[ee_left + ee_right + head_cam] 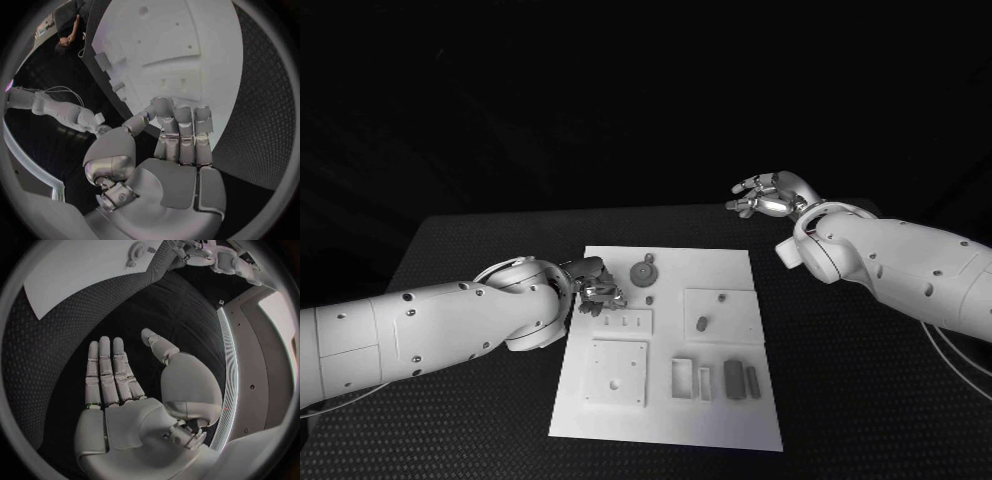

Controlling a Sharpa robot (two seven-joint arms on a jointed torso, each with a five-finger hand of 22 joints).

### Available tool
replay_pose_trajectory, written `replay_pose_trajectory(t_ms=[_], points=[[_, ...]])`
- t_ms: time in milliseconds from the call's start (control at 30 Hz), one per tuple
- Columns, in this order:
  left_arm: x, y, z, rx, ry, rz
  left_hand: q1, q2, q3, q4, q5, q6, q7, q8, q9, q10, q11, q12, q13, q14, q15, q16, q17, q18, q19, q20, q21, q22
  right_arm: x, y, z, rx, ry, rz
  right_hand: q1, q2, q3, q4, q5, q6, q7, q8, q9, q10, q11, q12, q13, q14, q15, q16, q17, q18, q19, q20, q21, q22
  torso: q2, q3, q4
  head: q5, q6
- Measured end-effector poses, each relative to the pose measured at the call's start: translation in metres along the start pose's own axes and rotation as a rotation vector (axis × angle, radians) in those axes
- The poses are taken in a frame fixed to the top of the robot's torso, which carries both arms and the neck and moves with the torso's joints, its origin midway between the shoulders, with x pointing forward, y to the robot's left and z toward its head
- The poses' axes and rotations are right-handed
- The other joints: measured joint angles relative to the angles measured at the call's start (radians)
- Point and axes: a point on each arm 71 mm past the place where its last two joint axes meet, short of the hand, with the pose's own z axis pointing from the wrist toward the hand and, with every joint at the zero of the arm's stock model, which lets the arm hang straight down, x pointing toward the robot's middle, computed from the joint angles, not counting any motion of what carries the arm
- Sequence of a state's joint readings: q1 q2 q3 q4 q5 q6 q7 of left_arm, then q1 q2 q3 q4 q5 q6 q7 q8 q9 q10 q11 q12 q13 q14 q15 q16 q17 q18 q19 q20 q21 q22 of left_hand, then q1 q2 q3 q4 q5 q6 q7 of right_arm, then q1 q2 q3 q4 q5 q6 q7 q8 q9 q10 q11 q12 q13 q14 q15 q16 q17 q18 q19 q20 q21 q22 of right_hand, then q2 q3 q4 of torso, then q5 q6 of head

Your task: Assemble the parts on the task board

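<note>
Nearest the robot, the task board [668,400] lies on the black desk [473,250], its close end carrying a square plate [616,372] and a few small upright parts [734,379], all well short of the left robot hand [596,285]. That left robot hand hovers at the board's left edge about halfway up; in its wrist view the fingers [184,131] are curled inward and hide what is between them, but it most likely holds a part. Just beyond its fingertips, toward the board's far end, sits a round toothed part [642,272], near but apart. Farther off, past the board's far right corner, the right robot hand [764,198] hangs above the desk, fingers [107,371] straight and slightly apart, palm bare.

A part appears picked up already, so the step in hand seems to be the left hand's grasp. The next move calls for keeping those fingers closed and carrying the held part.
</note>
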State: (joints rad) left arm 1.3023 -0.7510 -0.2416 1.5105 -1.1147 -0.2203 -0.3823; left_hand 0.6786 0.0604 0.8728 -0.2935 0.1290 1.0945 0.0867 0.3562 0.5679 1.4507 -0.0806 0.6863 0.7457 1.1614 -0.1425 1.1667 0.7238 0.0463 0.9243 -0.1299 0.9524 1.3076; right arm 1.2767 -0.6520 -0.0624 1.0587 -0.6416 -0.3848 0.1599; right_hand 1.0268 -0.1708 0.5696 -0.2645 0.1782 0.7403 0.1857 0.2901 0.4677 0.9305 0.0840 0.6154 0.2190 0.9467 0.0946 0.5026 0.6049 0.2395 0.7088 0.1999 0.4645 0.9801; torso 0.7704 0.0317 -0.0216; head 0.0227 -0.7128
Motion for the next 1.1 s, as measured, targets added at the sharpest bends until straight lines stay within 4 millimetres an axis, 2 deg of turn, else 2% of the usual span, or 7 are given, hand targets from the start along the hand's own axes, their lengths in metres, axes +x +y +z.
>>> replay_pose_trajectory(t_ms=[500,1100], points=[[0.014,-0.001,0.003,-0.009,0.021,0.011,-0.008,0.003,0.01,-0.001,0.004,0.001,0.0,0.004,0.004,0.0,0.0,0.011,0.0,0.004,0.0,0.007,-0.004,0.0,0.007,0.0,0.0,0.0,0.002,0.001,0.001,-0.001,0.007,0.0,0.0,0.0,-0.004,-0.002,0.009,-0.002,0.002,0.0,-0.003,0.0,0.0,0.0,-0.012,-0.004,0.003,-0.009,0.0,0.0,-0.004,0.004,-0.008,0.003,0.0,-0.0007,0.0004,-0.001,-0.013],[0.018,-0.002,0.002,-0.006,0.039,0.046,-0.019,0.001,0.015,-0.001,0.011,0.002,-0.001,0.003,0.007,0.0,0.0,0.017,-0.001,0.01,0.001,0.015,-0.008,0.0,0.007,0.0,0.004,0.0,0.003,0.002,0.001,-0.002,0.012,0.001,0.0,0.0,-0.007,0.001,0.017,0.0,0.0,0.0,-0.005,-0.007,0.007,0.0,-0.018,-0.006,0.006,-0.013,0.001,0.0,-0.004,0.004,-0.012,0.005,-0.001,-0.0003,0.001,-0.003,-0.017]])
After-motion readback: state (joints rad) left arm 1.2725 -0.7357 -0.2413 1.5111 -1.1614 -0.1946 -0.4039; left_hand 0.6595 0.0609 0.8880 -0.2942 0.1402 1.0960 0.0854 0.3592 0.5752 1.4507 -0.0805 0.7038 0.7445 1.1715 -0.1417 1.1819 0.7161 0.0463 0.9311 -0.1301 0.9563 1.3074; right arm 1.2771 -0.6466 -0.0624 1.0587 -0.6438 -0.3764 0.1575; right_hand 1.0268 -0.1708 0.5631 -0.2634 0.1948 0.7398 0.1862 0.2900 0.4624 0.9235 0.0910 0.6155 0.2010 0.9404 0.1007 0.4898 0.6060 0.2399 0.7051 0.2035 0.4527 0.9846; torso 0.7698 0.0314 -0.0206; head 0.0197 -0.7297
